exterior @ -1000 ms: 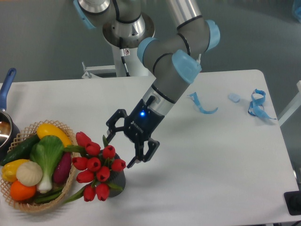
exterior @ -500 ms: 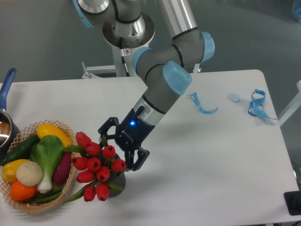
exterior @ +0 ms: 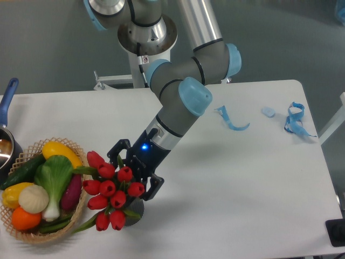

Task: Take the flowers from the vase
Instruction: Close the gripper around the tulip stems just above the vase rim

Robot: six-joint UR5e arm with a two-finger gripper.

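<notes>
Moved left and down over the last second: hand (exterior: pixel 135 174) now right against the top-right of the tulip bunch (exterior: pixel 112 190), where a second ago it hung a little higher and further right. Fingers spread wide, one black finger (exterior: pixel 117 149) on the far side above the upper buds, the other (exterior: pixel 153 189) on the near-right side beside the rightmost bud. Nothing gripped yet. Looks like touching or nearly touching the buds; exact contact not resolvable from this angle.

Tulips unchanged across the frames: sitting in the dark grey vase (exterior: pixel 136 205), mostly hidden under the blooms, near-left part of the worktop (exterior: pixel 242 178). Bunch leans left, leaves overlapping the rim of the wicker basket (exterior: pixel 27 233) of vegetables just beside it.

Reading: approach phase ending, straddling the bunch ahead of closing. Lift not started.

Concerns, as judgement only:
- Closing here likely catches bud heads, not stems. Soft, may slip or crush.
- Stems hidden below the buds, so depth of reach unverifiable.
- Vase small and light-looking; may ride up with the bunch on a pull.
- Basket close on the left, little margin for sideways drift.

Elsewhere untouched: blue-handled pot (exterior: pixel 6 135) at the left edge, blue ribbon scraps (exterior: pixel 233 121) far right.
</notes>
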